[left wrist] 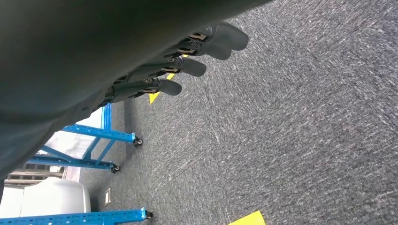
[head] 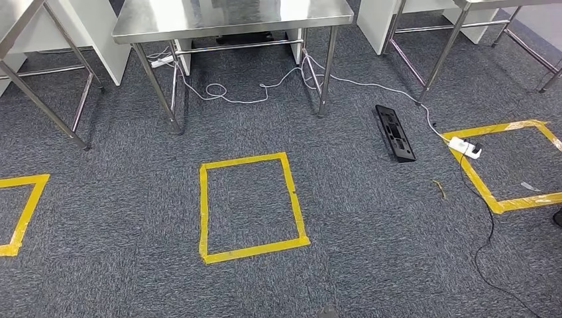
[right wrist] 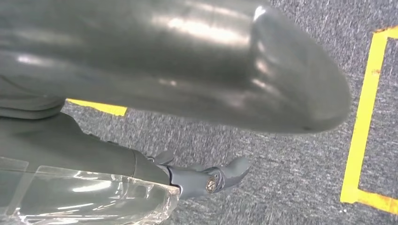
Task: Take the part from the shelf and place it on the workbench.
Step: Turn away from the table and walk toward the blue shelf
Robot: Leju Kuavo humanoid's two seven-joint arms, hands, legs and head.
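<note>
**Part not placed with certainty; arms hanging low**

Black oblong piece (head: 395,132) flat on carpet (head: 371,218), ahead and to the right, between workbench (head: 232,20) legs and white power strip (head: 465,147). Possibly the part; cannot confirm. Long axis pointing roughly away from the body. Nearer the right side, so right arm judged the better reach.

Left hand (left wrist: 183,61) over carpet, fingers (left wrist: 190,66) straight and apart, holding nothing. Blue wheeled frame (left wrist: 94,133) beyond it, perhaps the shelf.

Right hand (right wrist: 206,180) low, beside clear plastic sheet (right wrist: 89,197); open, not gripping.
</note>
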